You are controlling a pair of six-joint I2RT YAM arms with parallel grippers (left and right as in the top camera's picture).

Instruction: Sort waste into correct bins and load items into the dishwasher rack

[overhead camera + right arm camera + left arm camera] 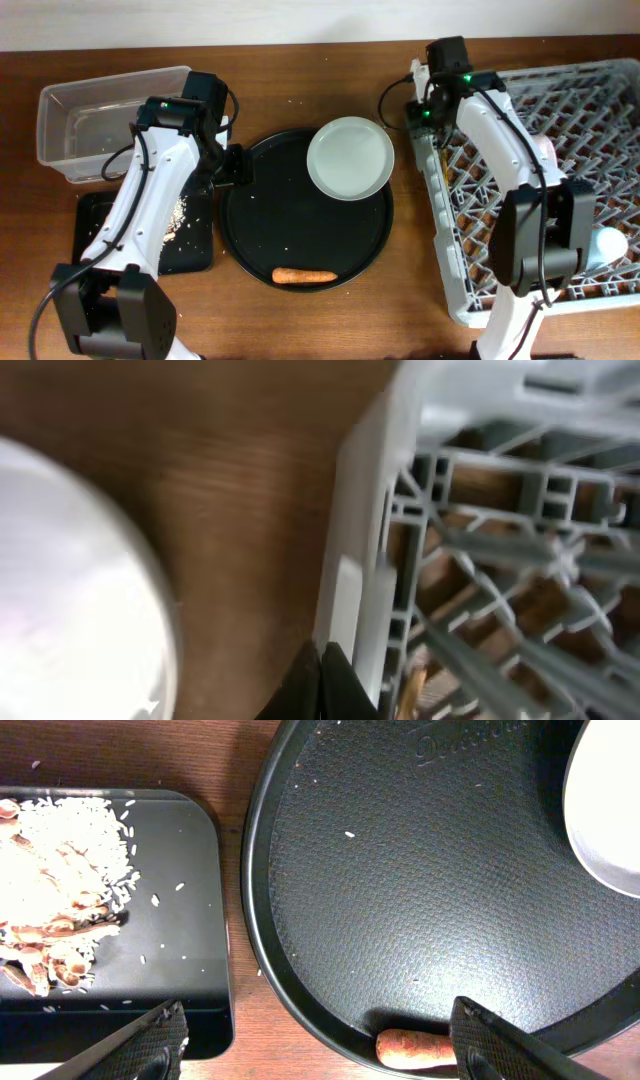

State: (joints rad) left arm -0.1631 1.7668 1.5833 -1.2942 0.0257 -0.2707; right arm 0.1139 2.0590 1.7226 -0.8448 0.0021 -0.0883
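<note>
dark ribbed fingers of the left pincer [320,1045] poke in at both bottom corners of its wrist view, spread wide with nothing between them. under them lies the round black tray [400,900], pebbled like leather, with raised lettering cut off at the top edge. a stubby orange carrot [415,1047] rests against its near rim, partly hidden by the right finger. to the left, just apart from it on the wooden bench [300,80], sits the flat black tray [190,900], smooth and round-cornered, holding a heap of white grains and beige-brown food scraps [50,890]. from overhead that heap is only a pale speckle.

the glossy pale plate [350,158] lies on the far right of the round tray. the right pincer [320,660] is pinched to a dark point, nothing seen in it, beside the grey rack [370,560]. that view is blurred. only the overhead shows the clear tub [100,125] far left, and a small pale cup [610,243] in the rack, partly behind the right arm.
</note>
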